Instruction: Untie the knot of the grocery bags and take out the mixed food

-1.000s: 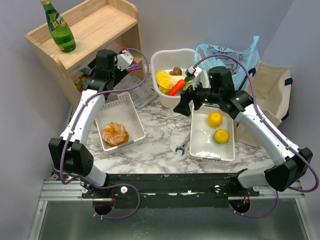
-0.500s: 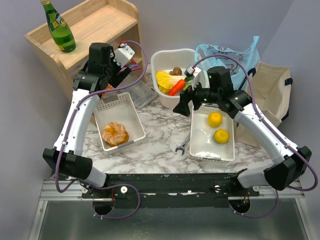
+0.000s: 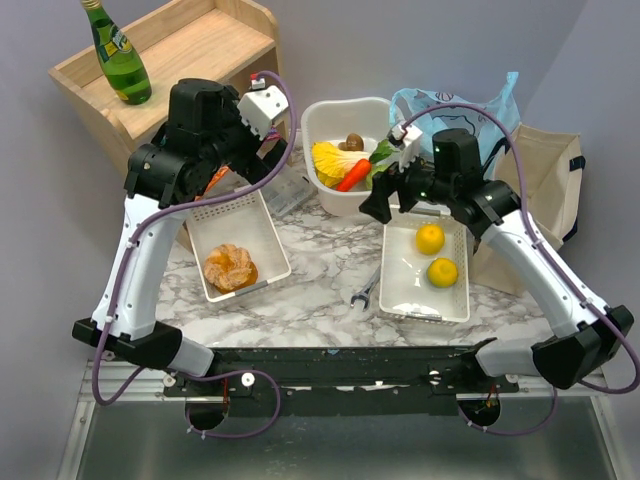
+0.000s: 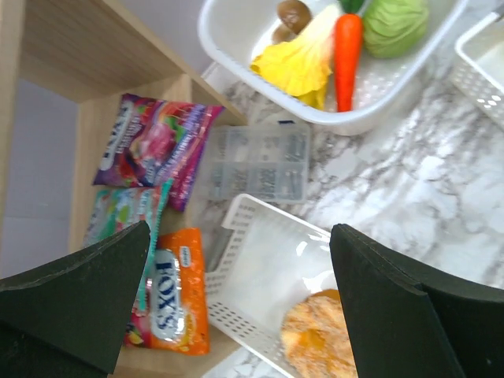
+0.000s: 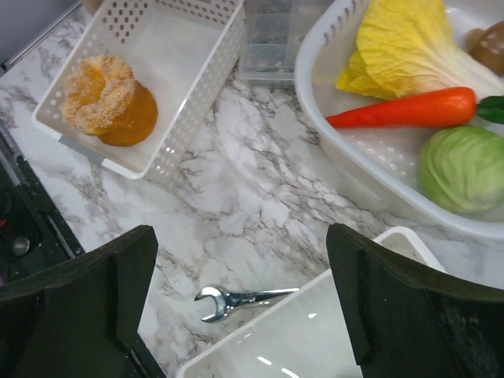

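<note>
Raised since a second ago, my left gripper (image 4: 240,228) hangs with jaws spread and empty above the white basket (image 3: 240,215) holding the bread (image 3: 231,268). My right gripper (image 5: 240,232) is likewise spread, grasping nothing, beside the tub (image 3: 335,200) of vegetables (image 3: 345,165). The light-blue bag (image 3: 470,105) slumps behind it, and two yellow fruits (image 3: 430,238) lie in the near tray (image 3: 420,295).

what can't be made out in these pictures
- Light-blue bag, top view: its lower part, and whether it is tied, are hidden behind the right arm; its inside is not visible.
- Canvas tote, top view: its inside cannot be seen from this angle.
- Clear compartment box, left wrist view: contents too blurred to tell.
- Mushroom, left wrist view: cut off by the top edge.
</note>
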Tool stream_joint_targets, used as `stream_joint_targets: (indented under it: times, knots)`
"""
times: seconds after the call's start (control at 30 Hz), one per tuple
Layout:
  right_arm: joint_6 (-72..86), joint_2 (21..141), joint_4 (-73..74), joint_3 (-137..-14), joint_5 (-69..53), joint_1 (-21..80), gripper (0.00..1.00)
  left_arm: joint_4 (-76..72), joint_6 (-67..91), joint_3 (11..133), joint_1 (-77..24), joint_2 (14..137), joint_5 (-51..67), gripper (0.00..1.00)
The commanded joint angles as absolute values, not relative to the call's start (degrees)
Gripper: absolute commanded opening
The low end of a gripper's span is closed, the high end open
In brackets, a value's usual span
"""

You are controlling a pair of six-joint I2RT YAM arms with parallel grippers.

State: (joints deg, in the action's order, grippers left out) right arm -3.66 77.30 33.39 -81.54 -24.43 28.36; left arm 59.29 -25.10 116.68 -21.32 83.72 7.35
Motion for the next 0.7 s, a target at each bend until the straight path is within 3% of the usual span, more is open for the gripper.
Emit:
stream_joint_targets:
  times: [0.0,0.37,0.67]
  knots:
    - [-5.27,71.46,37.08,-79.91,-17.41,27.70,0.96,65.30,-18.71,115.06,-21.45,81.74,15.85,0.99]
    - [-4.33,59.63,39.77,-67.80,-11.47,19.26,0.96,63.37,-11.80,99.37,-21.44,74.93,19.53,0.99]
    - [-2.01,53.02,39.20,-60.87,-18.26,10.36,0.98,60.44,-8.85,85.86,-20.51,67.54,18.58,0.99]
